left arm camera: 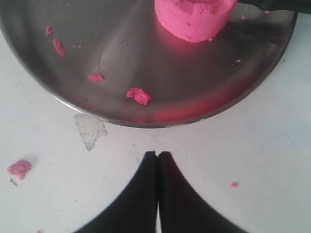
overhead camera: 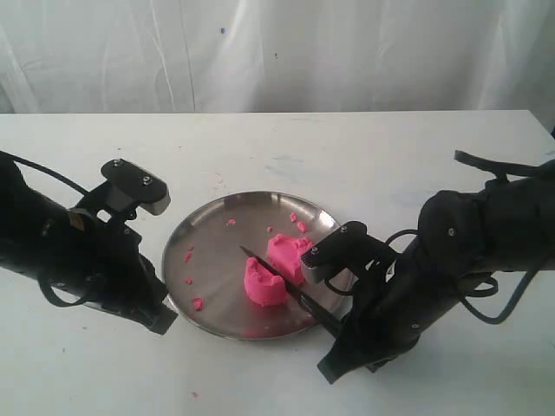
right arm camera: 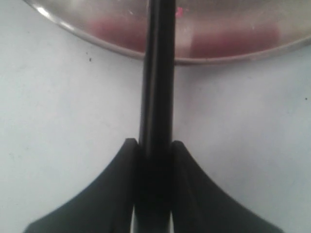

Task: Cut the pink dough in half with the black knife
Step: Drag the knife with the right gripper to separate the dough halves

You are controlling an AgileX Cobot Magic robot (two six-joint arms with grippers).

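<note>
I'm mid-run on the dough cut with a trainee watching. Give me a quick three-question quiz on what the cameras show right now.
1. True or false: the right gripper is shut on the black knife.
2. How many large chunks of pink dough sit on the steel plate? A) one B) two C) four
3. Fill in: the left gripper is shut, holding ____.

Key: 1 true. 2 B, with the blade lying between the chunks in the exterior view. 3 nothing; it rests over the table just outside the plate's rim.

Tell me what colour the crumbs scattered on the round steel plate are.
Bright pink crumbs on the round steel plate, clearest in the left wrist view.
</note>
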